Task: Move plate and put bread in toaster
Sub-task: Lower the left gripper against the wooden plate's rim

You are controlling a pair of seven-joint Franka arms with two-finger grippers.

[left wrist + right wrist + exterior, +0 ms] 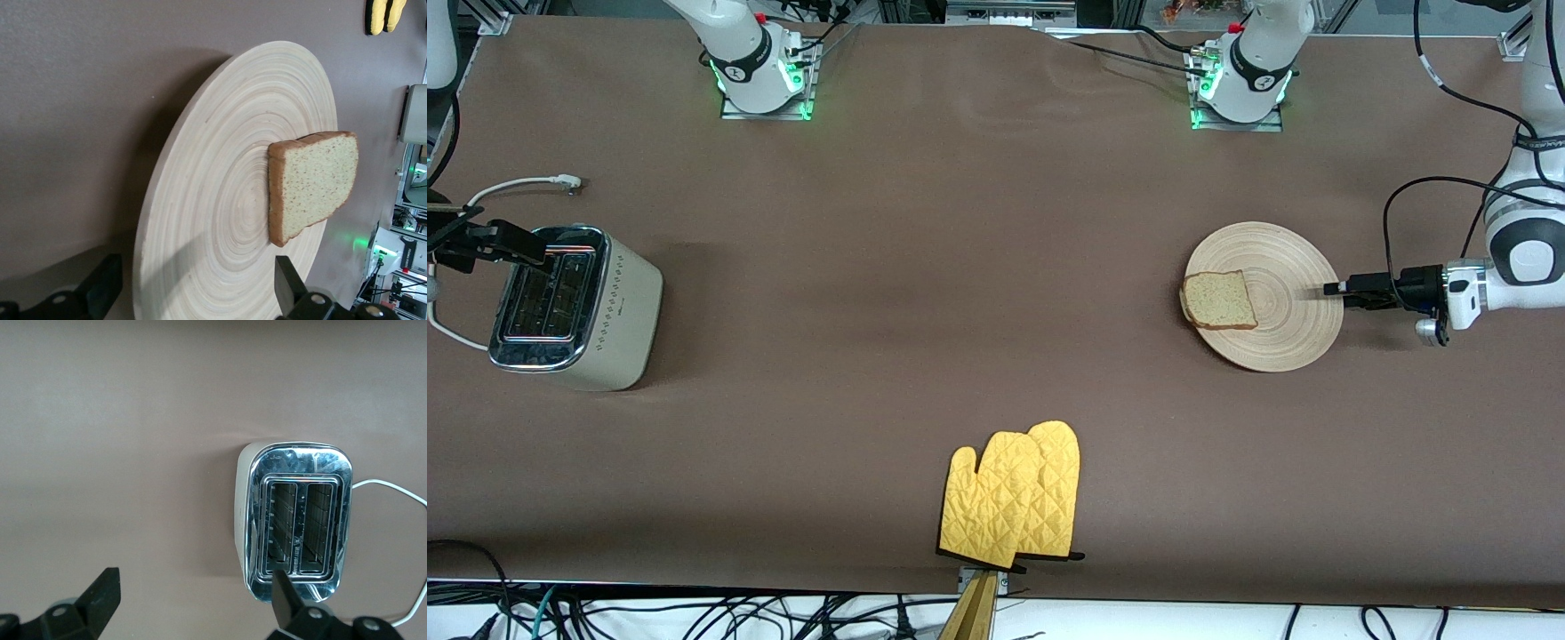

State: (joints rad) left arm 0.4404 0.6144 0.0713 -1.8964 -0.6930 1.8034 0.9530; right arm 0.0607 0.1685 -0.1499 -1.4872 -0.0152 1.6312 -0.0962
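While the plate (1294, 342) lies toward the left arm's end of the desk (925, 293), the left hand (1336, 288) sits low at its rim with fingers spread wide, gripping nothing. The bread (1219, 300) rests on the plate, overhanging the edge that faces the toaster (574, 307). That slice could slide off if the plate is tipped or jerked, since nothing pins it. The toaster stands at the right arm's end, slots empty; the right hand (193, 600) hangs over it, fingers apart and empty, waiting. A pair of yellow oven mitts (1014, 505) lies nearer the front camera. No brand or writing is legible on anything.
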